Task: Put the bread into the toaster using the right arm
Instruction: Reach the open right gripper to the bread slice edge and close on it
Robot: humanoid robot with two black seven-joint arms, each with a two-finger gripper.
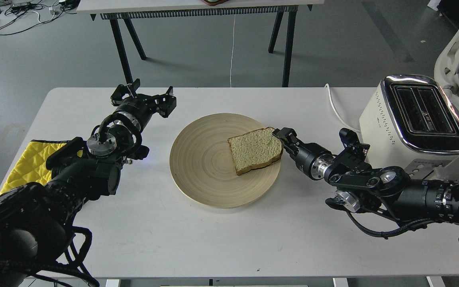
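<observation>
While your right gripper [280, 135] sits at the right edge of the bread [255, 150], its fingers touch the crust, but you cannot tell if they pinch it (they look too dark and small). The bread lies on the right side of the round wooden plate [201, 167]. The toaster [408, 119] stands well off to the right. Your left gripper [165, 103] hangs wide apart, left of the plate.
</observation>
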